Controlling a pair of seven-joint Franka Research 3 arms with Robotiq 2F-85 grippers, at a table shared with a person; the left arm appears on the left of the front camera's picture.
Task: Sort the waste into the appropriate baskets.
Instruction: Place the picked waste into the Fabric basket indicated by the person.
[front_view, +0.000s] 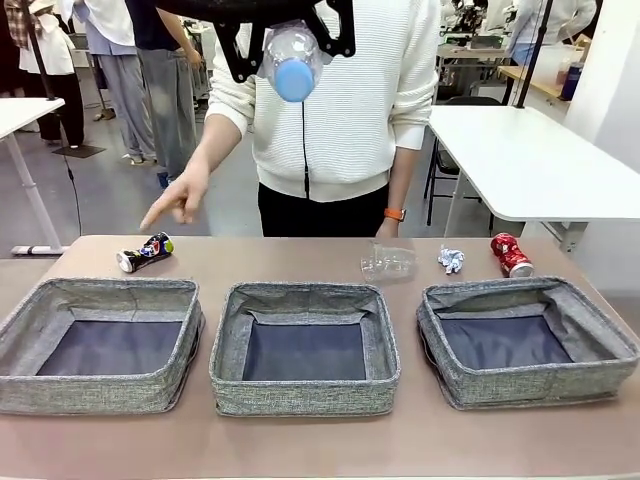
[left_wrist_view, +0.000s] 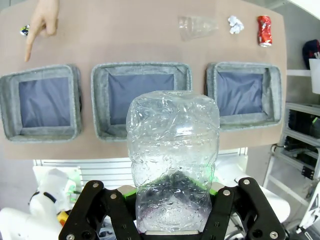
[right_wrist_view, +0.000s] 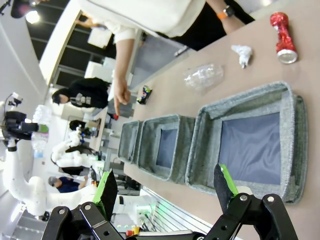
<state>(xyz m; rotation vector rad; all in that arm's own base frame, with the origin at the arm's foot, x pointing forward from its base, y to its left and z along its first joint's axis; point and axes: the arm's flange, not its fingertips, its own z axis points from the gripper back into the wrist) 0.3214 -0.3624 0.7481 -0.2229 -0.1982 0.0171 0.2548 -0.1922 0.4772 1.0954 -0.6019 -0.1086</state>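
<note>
Clear plastic bottle (left_wrist_view: 172, 145), crinkled, w/ blue cap (front_view: 294, 78), in left end effector (left_wrist_view: 171, 192)

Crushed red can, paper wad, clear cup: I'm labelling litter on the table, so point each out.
crushed red can (front_view: 511, 255), front view, middle of its body
crumpled white paper wad (front_view: 451, 261), front view, its centre
clear plastic cup (front_view: 388, 263), front view, its side wall

Three baskets (front_view: 300, 292) in row on table (front_view: 300, 255); behind: can (front_view: 145, 252) left; cup (front_view: 388, 263), paper wad (front_view: 451, 260), crushed can (front_view: 512, 255) right.
</note>
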